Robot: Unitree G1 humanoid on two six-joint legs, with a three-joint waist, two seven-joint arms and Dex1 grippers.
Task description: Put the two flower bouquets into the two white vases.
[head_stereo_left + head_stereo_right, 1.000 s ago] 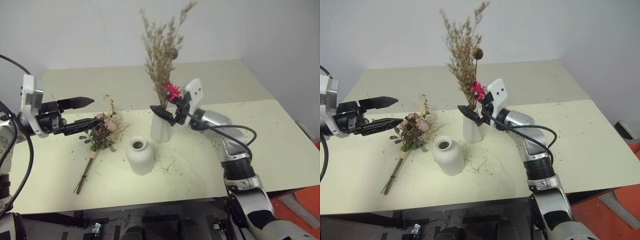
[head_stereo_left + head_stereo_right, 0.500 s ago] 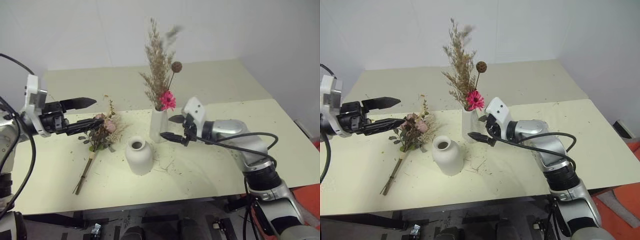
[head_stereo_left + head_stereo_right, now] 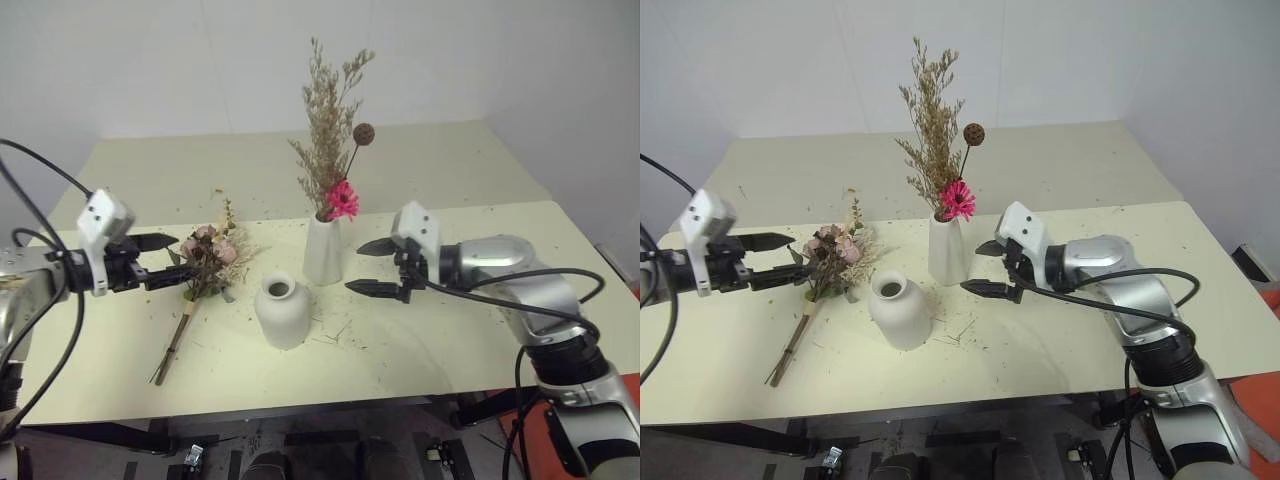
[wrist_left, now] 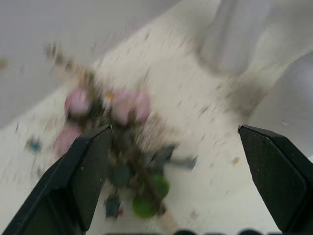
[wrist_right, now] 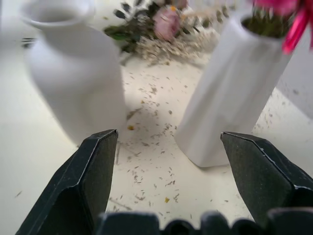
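The fuller bouquet with pale pink roses lies on the table, its brown stems running toward the front edge. My left gripper is open just left of its head, and the blurred roses show ahead between the fingers. Whether a finger touches the bouquet I cannot tell. The slim bouquet, with its magenta flower, stands in the tall white vase. The squat white vase stands empty in front of it. My right gripper is open, just right of the tall vase and apart from it.
Dried flower crumbs are scattered over the cream table. The table's right half and back are bare. A white wall stands behind it, and the front edge runs close below the squat vase.
My right gripper has drawn back to the right from the tall vase's mouth, and the slim bouquet has settled upright in it. My left gripper has sunk toward the table beside the rose bouquet.
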